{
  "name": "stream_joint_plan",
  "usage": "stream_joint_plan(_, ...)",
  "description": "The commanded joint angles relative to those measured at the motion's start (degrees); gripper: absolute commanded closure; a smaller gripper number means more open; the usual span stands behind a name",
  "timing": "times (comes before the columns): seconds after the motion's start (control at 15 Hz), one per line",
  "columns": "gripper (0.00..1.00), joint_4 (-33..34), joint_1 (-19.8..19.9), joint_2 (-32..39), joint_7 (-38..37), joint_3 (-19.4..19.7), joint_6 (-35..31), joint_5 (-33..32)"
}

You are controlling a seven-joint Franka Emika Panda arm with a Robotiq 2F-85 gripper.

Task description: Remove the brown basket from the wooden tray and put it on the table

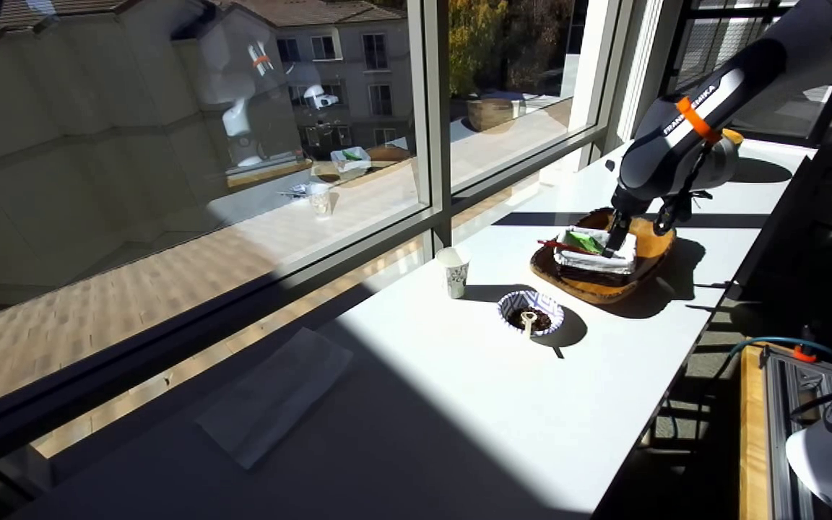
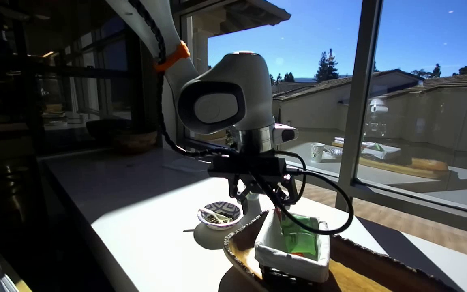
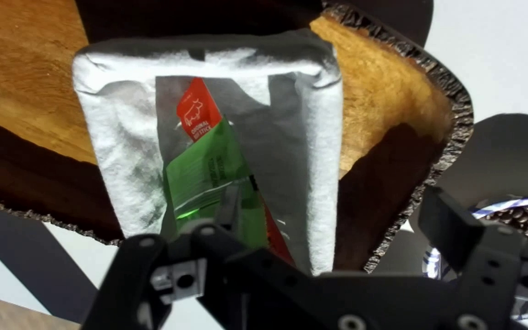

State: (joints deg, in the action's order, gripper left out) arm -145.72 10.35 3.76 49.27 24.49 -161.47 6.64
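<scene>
bright sun comes in past the window frame (image 1: 432,108) and falls on the long white desk (image 1: 459,383), and part of the desk lies in dark shade. the wooden tray (image 1: 653,249) sits on the desk, and the brown basket (image 2: 290,261) sits inside it, at the end near the patterned bowl (image 2: 221,207). the basket has a white cloth (image 3: 323,160) in it, with a green packet (image 3: 200,178) and a red packet (image 3: 198,107) inside. a paper cup (image 1: 455,274) stands to the left of the tray in an exterior view, apart from it.

the pincer (image 3: 332,206) is wide and holds nothing. in the wrist view, the jaw on the left is over the green packet and the jaw on the right is over the tray's rough edge, near the bowl. the right wall of the basket is between them. i can't tell if a jaw touches the cloth.

so i think the step is getting ready to grab the basket. next, the pincer should go straight down over that wall and squeeze, without pinching a packet. then the basket must go up high enough to miss the tray's edge and come down flat on the desk.
</scene>
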Motion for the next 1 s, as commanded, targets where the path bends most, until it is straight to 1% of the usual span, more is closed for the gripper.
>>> stream_joint_plan(0.0, 0.00, 4.32, -0.19, 5.64, -0.31, -1.13, 0.75, 2.15)
stream_joint_plan(0.13, 0.00, 5.25, -0.22, 7.28, -1.30, -1.86, 1.53, 2.55)
stream_joint_plan(0.27, 0.04, 5.96, -0.28, 8.85, -2.54, -2.37, 1.97, 2.40)
stream_joint_plan(0.33, 0.02, 6.26, -0.22, 9.43, -2.99, -2.68, 2.16, 2.49)
stream_joint_plan(0.4, 0.04, 6.49, -0.14, 10.01, -3.45, -3.02, 2.19, 2.60)
stream_joint_plan(0.47, 0.09, 6.72, -0.10, 10.47, -3.93, -3.25, 2.22, 2.62)
stream_joint_plan(0.53, 0.14, 6.92, -0.01, 10.87, -4.34, -3.51, 2.08, 2.71)
stream_joint_plan(0.6, 0.25, 7.14, 0.14, 11.26, -4.42, -3.80, 1.71, 2.88)
stream_joint_plan(0.67, 0.37, 7.30, 4.43, 11.02, -6.99, -7.82, 1.83, 0.07)
stream_joint_plan(0.73, 0.45, 7.51, 5.11, 11.26, -7.39, -8.54, 1.93, 0.09)
stream_joint_plan(0.87, 0.54, 7.87, 7.11, 11.65, -8.10, -10.71, 1.99, 0.42)
stream_joint_plan(0.93, 0.70, 7.93, 7.92, 11.85, -8.28, -11.54, 1.84, 0.44)
